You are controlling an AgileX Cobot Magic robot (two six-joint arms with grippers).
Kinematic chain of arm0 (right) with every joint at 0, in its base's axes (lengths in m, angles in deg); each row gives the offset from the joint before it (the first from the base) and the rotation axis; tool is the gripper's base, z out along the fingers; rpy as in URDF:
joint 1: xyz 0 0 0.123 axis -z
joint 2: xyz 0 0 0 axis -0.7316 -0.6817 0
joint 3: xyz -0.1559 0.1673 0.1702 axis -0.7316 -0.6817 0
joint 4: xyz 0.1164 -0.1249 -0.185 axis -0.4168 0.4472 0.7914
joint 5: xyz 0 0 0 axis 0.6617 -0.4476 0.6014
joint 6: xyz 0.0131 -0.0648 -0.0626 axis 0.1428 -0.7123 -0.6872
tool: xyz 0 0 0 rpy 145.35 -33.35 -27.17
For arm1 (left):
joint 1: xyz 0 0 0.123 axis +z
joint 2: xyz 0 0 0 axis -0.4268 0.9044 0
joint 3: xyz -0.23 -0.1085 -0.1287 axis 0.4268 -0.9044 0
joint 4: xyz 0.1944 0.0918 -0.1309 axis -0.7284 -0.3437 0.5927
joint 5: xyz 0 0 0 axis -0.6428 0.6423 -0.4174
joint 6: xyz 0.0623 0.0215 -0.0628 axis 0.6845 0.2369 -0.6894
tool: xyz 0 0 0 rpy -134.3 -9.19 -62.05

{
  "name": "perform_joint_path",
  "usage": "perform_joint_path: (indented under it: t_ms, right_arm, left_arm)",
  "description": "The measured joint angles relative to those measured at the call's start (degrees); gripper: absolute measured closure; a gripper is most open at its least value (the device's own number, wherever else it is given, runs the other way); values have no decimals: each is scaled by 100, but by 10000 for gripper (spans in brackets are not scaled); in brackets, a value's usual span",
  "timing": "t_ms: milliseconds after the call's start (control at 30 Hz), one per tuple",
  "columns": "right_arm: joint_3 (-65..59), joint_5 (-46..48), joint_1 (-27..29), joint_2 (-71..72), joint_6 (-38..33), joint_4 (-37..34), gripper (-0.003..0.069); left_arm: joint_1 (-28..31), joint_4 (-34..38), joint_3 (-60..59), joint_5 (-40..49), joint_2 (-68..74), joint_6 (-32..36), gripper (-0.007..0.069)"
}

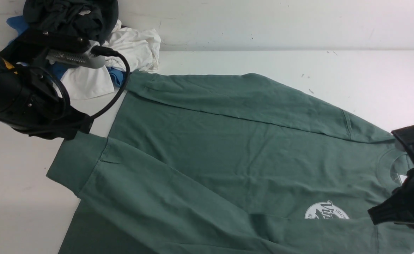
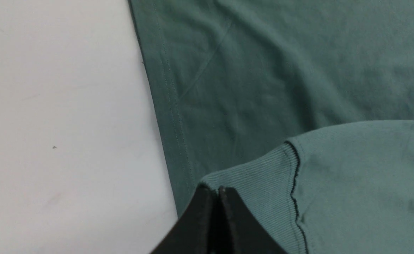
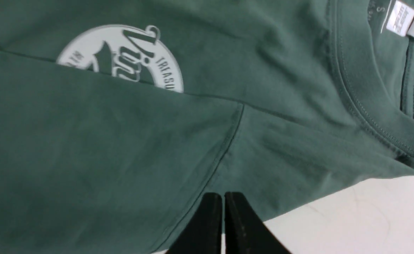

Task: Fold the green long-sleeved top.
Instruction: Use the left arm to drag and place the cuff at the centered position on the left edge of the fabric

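Front view: the green long-sleeved top [image 1: 228, 141] lies spread on the white table [image 1: 334, 70], neck toward the robot's right, with both sleeves laid across the body. The left gripper [image 2: 217, 190] is clamped on the edge of the ribbed cuff [image 2: 256, 176] of the near sleeve. The right gripper [image 3: 223, 195] hangs by the shoulder seam, its jaws almost together with a thin slit between; whether any cloth sits in it I cannot tell.

The pinch on the cuff is shallow, so a quick pull could slip it free. A sideways drag would likely skew the sleeve and wrinkle the body beneath.

Counted: 1 green top, 2 sleeves, 1 white logo [image 3: 122, 53], 1 neck tag [image 3: 401, 17], 2 grippers, and 1 pile of other clothes [image 1: 136, 46] at the far left.
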Motion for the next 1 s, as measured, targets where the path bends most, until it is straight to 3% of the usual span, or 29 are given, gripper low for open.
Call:
perform_joint_path:
  t_ms: [267, 467, 767, 900, 933, 967, 1000]
  right_arm:
    - [0, -791, 608, -1261, 257, -28, 397]
    - [6, -1236, 612, -1705, 257, -166, 340]
    - [10, -1426, 612, -1782, 257, -178, 370]
    - [10, -1414, 612, -1782, 251, -178, 503]
    - [10, -1412, 612, -1782, 251, -178, 503]
    - [10, -1398, 612, -1782, 251, -172, 571]
    - [10, -1393, 612, -1782, 251, -172, 571]
  left_arm:
    - [0, -5, 114, 105, 199, 137, 631]
    - [0, -5, 114, 94, 205, 165, 631]
    - [-6, -5, 114, 50, 205, 170, 631]
    - [-6, -5, 114, 50, 205, 170, 631]
    - [-6, -5, 114, 50, 205, 170, 631]
    - [-6, -5, 114, 50, 205, 170, 631]
    - [-6, -5, 114, 50, 205, 170, 631]
